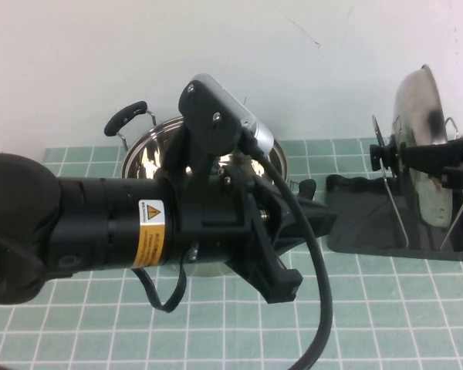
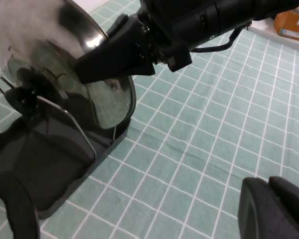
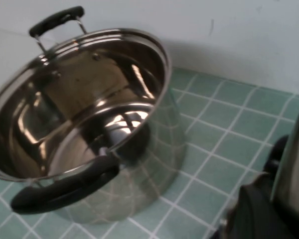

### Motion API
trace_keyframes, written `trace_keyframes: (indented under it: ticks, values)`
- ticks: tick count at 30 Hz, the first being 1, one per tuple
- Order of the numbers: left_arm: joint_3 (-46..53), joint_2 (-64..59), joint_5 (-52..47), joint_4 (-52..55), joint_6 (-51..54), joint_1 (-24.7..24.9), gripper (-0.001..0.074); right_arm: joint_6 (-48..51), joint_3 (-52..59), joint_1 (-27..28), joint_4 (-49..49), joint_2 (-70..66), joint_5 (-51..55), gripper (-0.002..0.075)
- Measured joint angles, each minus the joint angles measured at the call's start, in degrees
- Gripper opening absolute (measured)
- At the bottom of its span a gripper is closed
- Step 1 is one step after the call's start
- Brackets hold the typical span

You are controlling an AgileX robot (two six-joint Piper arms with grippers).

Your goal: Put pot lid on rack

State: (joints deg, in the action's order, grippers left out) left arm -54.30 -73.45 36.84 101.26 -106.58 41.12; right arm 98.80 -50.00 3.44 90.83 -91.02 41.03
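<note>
The pot lid (image 1: 423, 139) stands on edge in the rack (image 1: 355, 227), its black knob (image 1: 381, 155) facing the pot. It leans among the thin wire uprights (image 1: 399, 216) over the dark grey tray. My right gripper (image 1: 450, 164) reaches in from the right edge and is shut on the lid's rim. The left wrist view shows its dark fingers (image 2: 107, 57) clamped on the shiny lid (image 2: 107, 102). In the right wrist view the lid (image 3: 296, 149) fills the edge beside a finger (image 3: 259, 209). My left gripper (image 1: 320, 220) hovers between pot and rack, open and empty (image 2: 271, 191).
The deep steel pot (image 1: 150, 150) with two black handles (image 3: 60, 186) stands open at back centre, partly hidden by my left arm (image 1: 100, 231). A green tiled mat (image 1: 386, 316) covers the table. An orange box (image 2: 291, 22) lies beyond the mat.
</note>
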Motion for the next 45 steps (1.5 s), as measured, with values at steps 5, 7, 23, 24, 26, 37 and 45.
trace_keyframes:
  ticks: [5, 7, 23, 24, 26, 37, 45]
  values:
    - [0.00, 0.00, -0.37, 0.00, 0.00, -0.04, 0.0008, -0.63, -0.41, 0.10, 0.00, -0.14, -0.81, 0.0293]
    - [0.00, 0.00, -0.37, 0.00, 0.00, -0.04, 0.0008, -0.91, -0.41, 0.10, -0.24, -0.14, -0.81, 0.0409]
    - [0.00, 0.00, -6.19, 0.00, 3.21, -0.04, 0.0008, -1.04, -0.41, 9.63, -1.41, 10.13, 3.99, 0.0568]
    - [0.00, 0.00, -8.20, 0.00, 4.34, -0.04, 0.0008, -1.04, -0.41, 9.95, -1.41, 11.33, 5.58, 0.0550]
    - [0.00, 0.00, -13.78, 0.00, 6.29, -0.04, 0.0007, -1.04, -0.41, 10.21, -1.29, 13.59, 10.41, 0.0467]
    - [0.00, 0.00, -52.29, -11.03, 33.05, -0.04, 0.0007, -18.00, -0.41, 6.35, -23.02, 25.66, 23.51, 0.0013]
    - [0.00, 0.17, -76.62, -44.07, 62.04, -0.17, 0.0000, -46.79, -1.01, -4.97, -71.31, 35.32, 17.45, 0.0005]
